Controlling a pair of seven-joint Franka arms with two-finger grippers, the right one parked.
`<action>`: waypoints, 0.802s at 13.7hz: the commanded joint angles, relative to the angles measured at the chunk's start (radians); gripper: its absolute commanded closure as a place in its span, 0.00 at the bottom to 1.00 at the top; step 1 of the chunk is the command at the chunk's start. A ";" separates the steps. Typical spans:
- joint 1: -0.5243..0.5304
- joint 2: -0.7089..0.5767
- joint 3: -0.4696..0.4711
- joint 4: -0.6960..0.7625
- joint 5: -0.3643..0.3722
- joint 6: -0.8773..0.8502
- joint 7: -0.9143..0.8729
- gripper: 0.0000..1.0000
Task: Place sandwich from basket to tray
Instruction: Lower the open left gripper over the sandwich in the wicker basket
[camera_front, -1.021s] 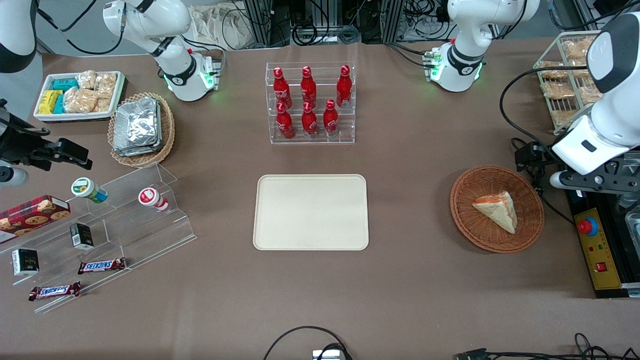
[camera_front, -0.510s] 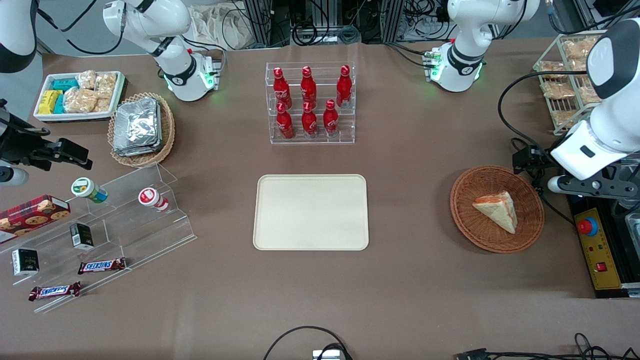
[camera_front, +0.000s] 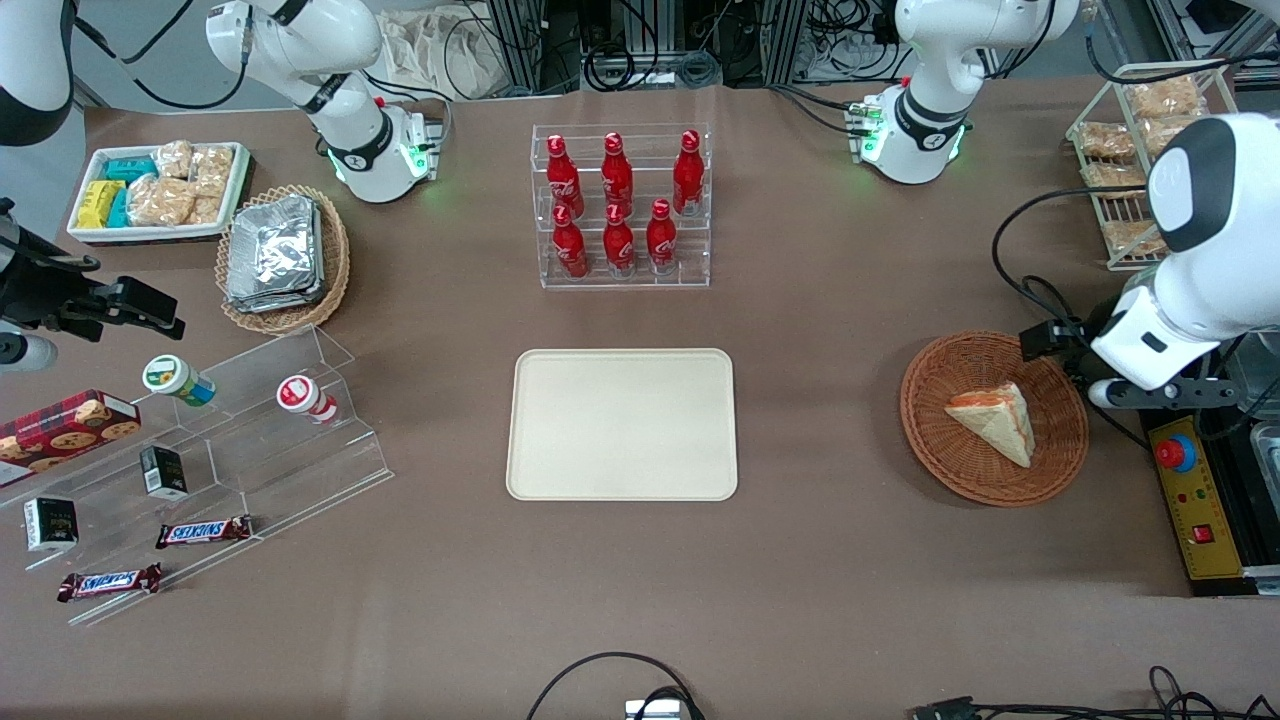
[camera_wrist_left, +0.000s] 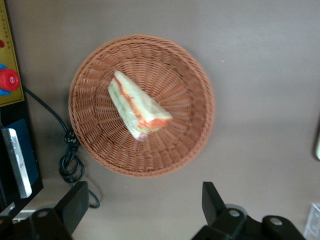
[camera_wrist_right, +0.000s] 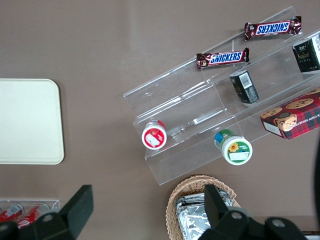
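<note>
The sandwich, a pale bread wedge with an orange-red edge, lies in the round reddish-brown basket toward the working arm's end of the table. From the left wrist, the sandwich rests near the middle of the basket. My left gripper hovers above the table right beside the basket's rim. The gripper is open, with bare table between its fingers. The cream tray lies at the table's middle, with nothing on it.
A yellow control box with a red stop button and black cables sit beside the basket. A wire rack of bagged snacks stands farther from the camera. A rack of red bottles stands farther from the camera than the tray.
The left arm has swung inward and lower, bringing the gripper closer to the basket's rim. The sandwich and basket have not moved.
</note>
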 joint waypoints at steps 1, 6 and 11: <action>0.029 -0.035 -0.007 -0.149 -0.012 0.149 -0.055 0.00; 0.027 0.037 -0.007 -0.299 0.001 0.421 -0.305 0.00; 0.036 0.115 0.011 -0.274 0.004 0.458 -0.481 0.00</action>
